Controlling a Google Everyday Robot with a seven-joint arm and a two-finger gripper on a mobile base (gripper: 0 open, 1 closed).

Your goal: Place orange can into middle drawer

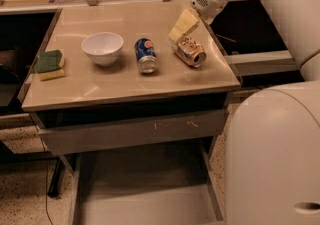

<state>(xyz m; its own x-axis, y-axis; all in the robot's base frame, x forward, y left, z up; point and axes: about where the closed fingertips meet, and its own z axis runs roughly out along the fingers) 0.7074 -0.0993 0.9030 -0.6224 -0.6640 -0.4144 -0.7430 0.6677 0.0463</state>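
The orange can (190, 52) lies on its side on the right part of the beige tabletop (125, 86), silver top facing front right. My gripper (180, 27) hangs from the white arm just behind and above the can's rear end, close to it. The middle drawer (150, 194) is pulled out low at the front, a shallow grey tray with a bare flat floor and thin side walls.
A blue soda can (146, 55) lies left of the orange can. A white bowl (102, 47) and a green-yellow sponge (50, 64) sit further left. A grey drawer front with pale scratches (135, 133) lies under the tabletop. My white arm body (272, 154) fills the right side.
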